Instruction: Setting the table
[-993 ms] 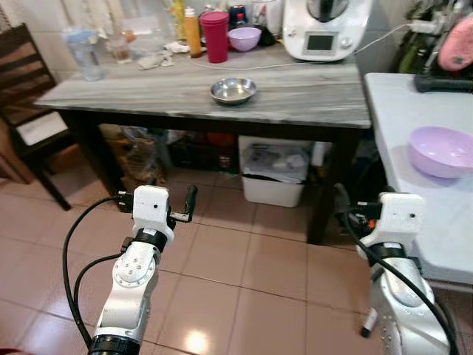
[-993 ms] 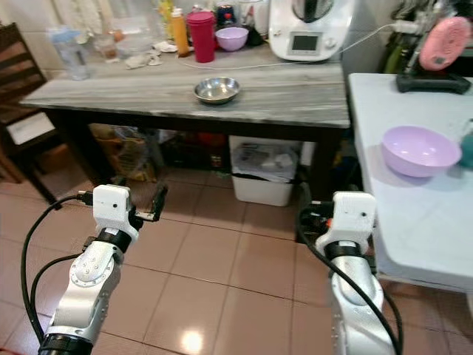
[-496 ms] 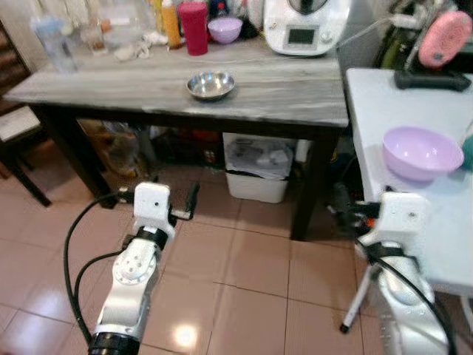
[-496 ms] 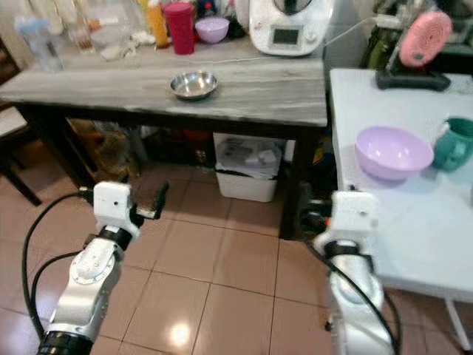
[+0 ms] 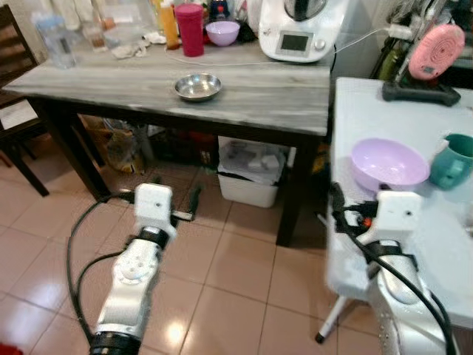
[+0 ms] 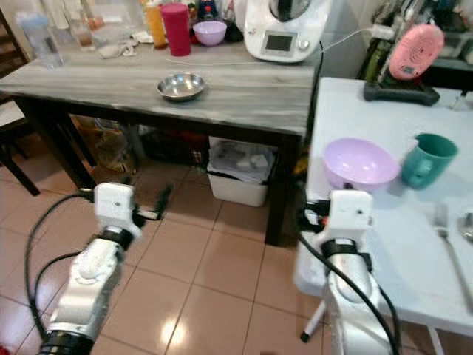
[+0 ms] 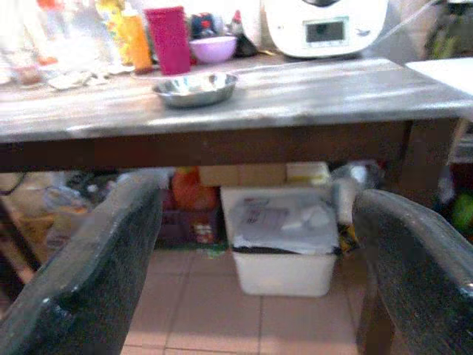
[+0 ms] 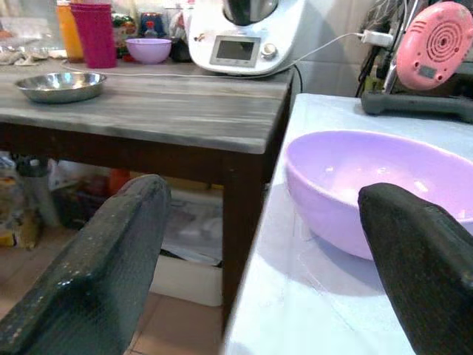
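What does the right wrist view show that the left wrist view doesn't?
Right wrist: the large purple bowl on the white table and the pink device, framed by the open right gripper. Left wrist: the white bin under the grey table, framed by the open left gripper. Both: steel bowl, red cup, small purple bowl, white appliance.

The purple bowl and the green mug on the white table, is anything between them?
No. In the right eye view the purple bowl and green mug stand side by side with only bare white table between.
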`<state>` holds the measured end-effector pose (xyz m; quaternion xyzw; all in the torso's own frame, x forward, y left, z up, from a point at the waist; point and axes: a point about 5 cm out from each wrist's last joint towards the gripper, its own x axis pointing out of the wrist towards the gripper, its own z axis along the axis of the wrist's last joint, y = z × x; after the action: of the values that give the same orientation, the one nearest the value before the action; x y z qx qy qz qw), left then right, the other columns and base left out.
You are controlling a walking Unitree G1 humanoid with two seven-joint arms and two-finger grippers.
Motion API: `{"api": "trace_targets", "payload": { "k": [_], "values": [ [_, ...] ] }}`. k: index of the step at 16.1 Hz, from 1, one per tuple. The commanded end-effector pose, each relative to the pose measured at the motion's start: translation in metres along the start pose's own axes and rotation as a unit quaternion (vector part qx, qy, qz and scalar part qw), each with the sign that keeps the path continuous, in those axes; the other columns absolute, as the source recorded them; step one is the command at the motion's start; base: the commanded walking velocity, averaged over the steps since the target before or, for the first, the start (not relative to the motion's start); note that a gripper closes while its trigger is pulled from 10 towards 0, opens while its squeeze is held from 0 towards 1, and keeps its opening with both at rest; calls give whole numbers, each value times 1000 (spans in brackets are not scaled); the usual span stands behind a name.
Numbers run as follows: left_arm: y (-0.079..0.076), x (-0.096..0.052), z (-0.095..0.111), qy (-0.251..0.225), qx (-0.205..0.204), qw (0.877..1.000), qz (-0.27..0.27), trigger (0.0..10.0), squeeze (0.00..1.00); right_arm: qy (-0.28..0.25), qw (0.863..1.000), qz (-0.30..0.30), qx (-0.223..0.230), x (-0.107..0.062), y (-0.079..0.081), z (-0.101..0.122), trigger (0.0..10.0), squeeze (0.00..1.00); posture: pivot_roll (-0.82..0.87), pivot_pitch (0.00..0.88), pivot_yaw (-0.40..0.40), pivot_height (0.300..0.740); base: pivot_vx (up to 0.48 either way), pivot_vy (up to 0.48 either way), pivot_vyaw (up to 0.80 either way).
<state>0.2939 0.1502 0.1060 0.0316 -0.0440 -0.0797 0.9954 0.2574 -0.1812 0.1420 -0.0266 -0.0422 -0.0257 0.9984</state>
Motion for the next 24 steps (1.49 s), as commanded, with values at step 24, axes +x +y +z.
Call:
{"api": "trace_targets", "payload": {
  "k": [24],
  "values": [
    [-29,-9,-2,-5,-13,985,-172,10000,0,19,967,205,-149,39,14,13,10000,0,-329,109,64,740,0,-114,-73]
  ]
}}
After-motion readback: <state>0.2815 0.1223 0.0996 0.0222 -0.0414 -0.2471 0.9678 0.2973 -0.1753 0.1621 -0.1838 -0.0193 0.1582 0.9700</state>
